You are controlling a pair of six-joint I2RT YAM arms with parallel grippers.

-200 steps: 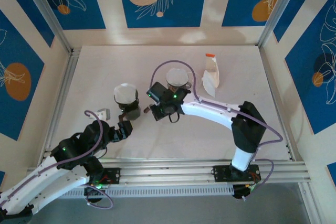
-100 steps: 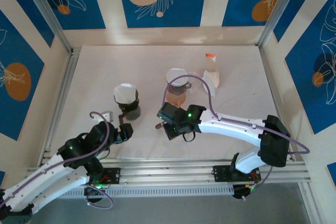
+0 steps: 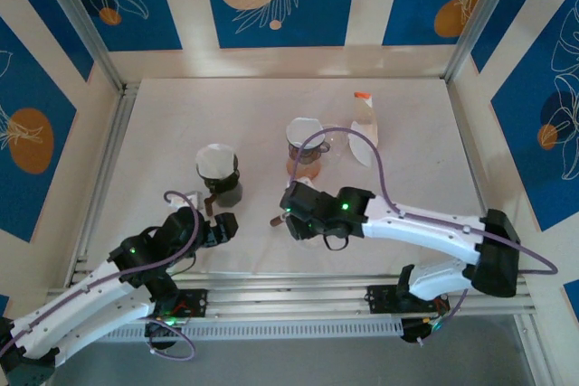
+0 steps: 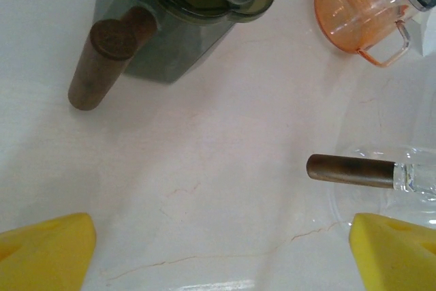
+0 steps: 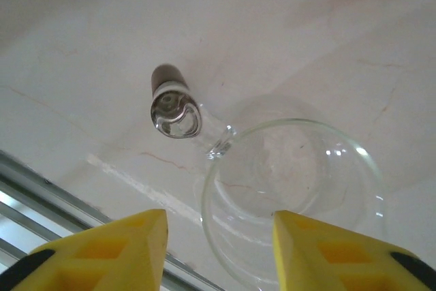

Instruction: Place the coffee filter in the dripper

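Note:
A clear glass dripper with a wooden-tipped handle stands on the table near the front rail. My right gripper hovers over it, open, its yellow fingers either side of the near rim. In the top view the handle pokes out left of my right gripper. White paper filters sit in a dark grey dripper and in an orange dripper. My left gripper is wide open and holds nothing, low over bare table to the left of the glass handle.
A white bottle with an orange cap stands at the back right, with a white folded paper leaning by it. The front rail runs just in front of the glass dripper. The grey dripper's wooden handle points towards my left gripper.
My right gripper carried the glass dripper from beside the orange one towards the front rail, then opened. The left arm crept forward and to the right.

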